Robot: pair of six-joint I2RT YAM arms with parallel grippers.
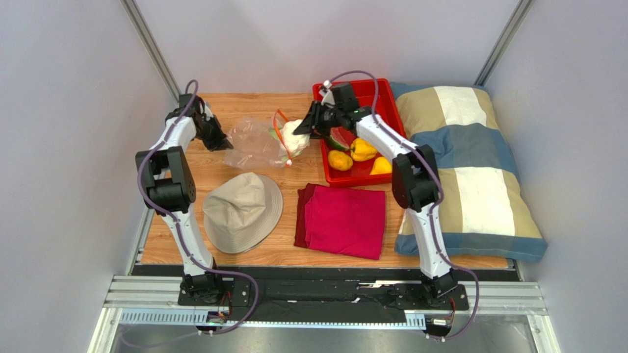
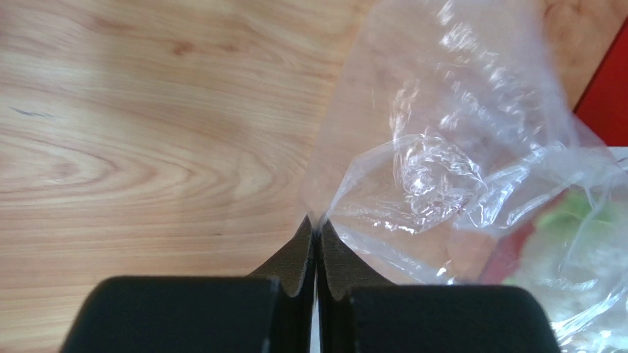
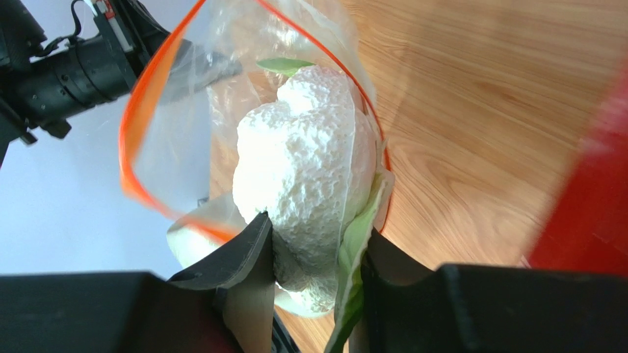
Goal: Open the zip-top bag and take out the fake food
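**Left end effector** (image 2: 317,229): clenched on a thin fold of the zip-top bag (image 1: 254,143), at the bag's 9 o'clock end in the top view. Risk: the film is clear, slick and crinkled. Under a hard pull it may slide out between the flat pads, and the whole bag would then follow the load instead of releasing it.

**Bag position:** on the wooden counter (image 1: 236,103), at 12 o'clock of the sun hat (image 1: 243,212), mouth toward 3 o'clock. The orange-red zip strip (image 3: 125,158) is a stiffer band, standing open in a loop.

**Cauliflower** (image 3: 309,162): white, pebbled and rounded, with smooth green leaves. It sits in the bag mouth.

**Right end effector** (image 3: 317,243): grasping the cauliflower across its near end. Risk: the lumpy, curved surface seats poorly, so the piece may rotate or pop free. Film may also be trapped under a pad (not confirmable here), which would drag the bag along.

**Red tray** (image 1: 388,110): rigid glossy plastic, at 3 o'clock of the bag. It holds the other fake food (image 1: 361,151).
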